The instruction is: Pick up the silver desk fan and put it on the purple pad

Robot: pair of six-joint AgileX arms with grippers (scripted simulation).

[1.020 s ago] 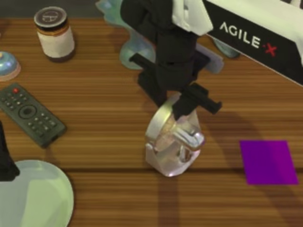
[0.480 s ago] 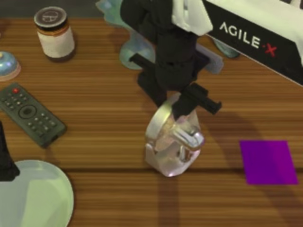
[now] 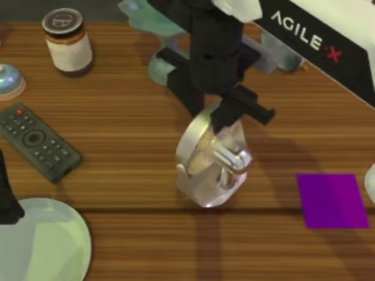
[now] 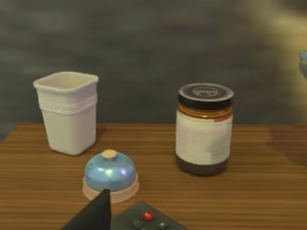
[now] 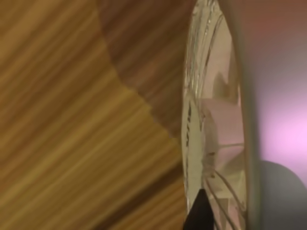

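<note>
Chrome silver desk fan top hidden under right pincer

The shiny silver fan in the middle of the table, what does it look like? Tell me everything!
The small shiny chrome desk fan has a round ring guard, a pale see-through face, a motor knob behind and a little silver base. It is held mid-table just above the brown wood, tipped a bit. The right arm's black gripper is shut on the top of its ring. The flat purple square pad lies apart, to its right.

Wood table: jar 11 o'clock, bell, remote 9 o'clock, purple pad 4 o'clock.
</note>
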